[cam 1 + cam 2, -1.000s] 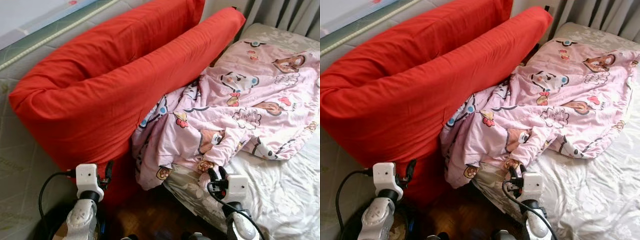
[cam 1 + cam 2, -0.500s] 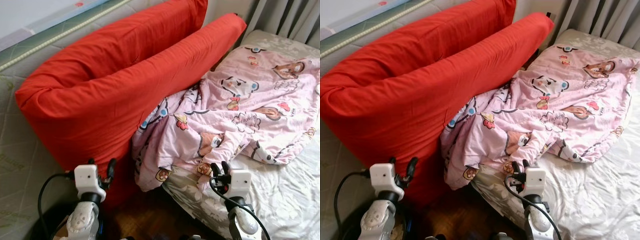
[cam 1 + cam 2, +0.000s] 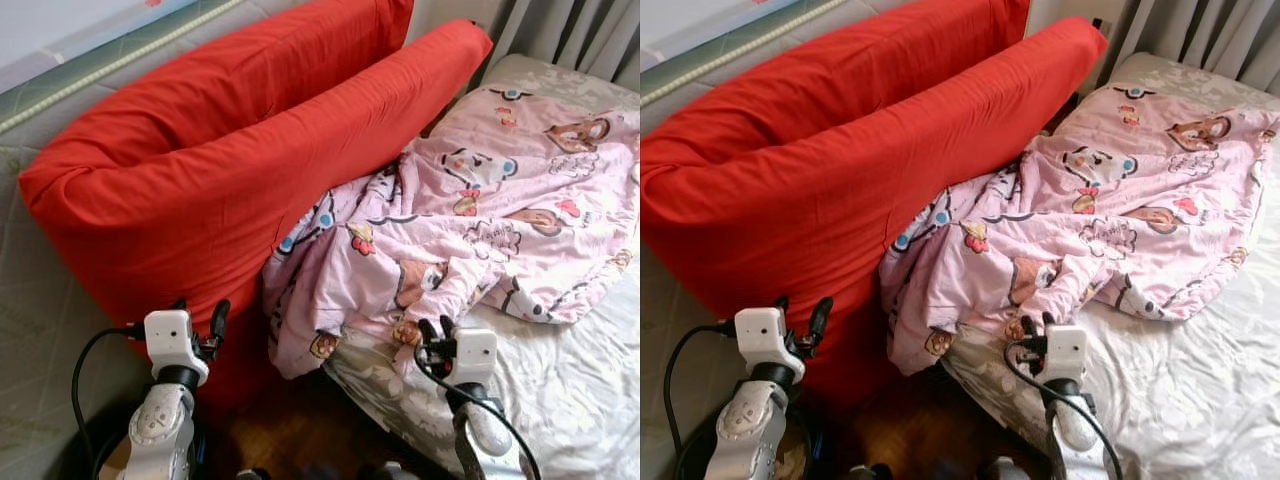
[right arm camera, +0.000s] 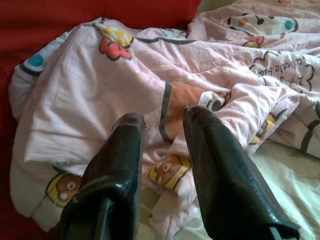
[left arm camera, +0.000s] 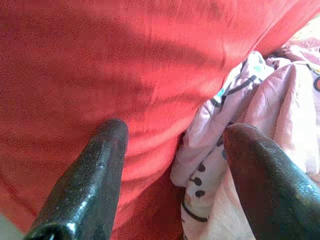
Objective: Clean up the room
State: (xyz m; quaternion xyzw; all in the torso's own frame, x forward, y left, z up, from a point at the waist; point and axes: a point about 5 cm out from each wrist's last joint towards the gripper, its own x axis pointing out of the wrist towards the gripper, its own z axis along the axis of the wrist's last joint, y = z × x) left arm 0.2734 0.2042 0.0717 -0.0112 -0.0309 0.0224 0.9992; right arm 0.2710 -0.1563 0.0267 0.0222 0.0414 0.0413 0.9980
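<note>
A pink cartoon-print blanket [image 3: 470,220] lies crumpled on the bed [image 3: 570,390], with one corner hanging over the near edge. One big red cushion [image 3: 230,170], folded over, leans along the bed's left side, pressed against the blanket. My right gripper [image 3: 435,328] is open with a narrow gap, just short of the blanket's hanging hem [image 4: 170,175]; nothing sits between its fingers [image 4: 125,150]. My left gripper [image 3: 200,312] is open wide and empty, facing the front of the red cushion [image 5: 100,65] where it meets the blanket's corner [image 5: 220,130].
A quilted grey-green panel [image 3: 40,330] runs behind and left of the cushion. Grey curtains [image 3: 580,30] hang at the back right. Dark wooden floor [image 3: 300,430] shows between the cushion and the bed's corner. The bed's sheet is bare at the right front.
The head camera swayed a little. Both grippers have risen slightly, the right one closer to the blanket's hem, the left one closer to the red cushion. Nothing was gripped.
</note>
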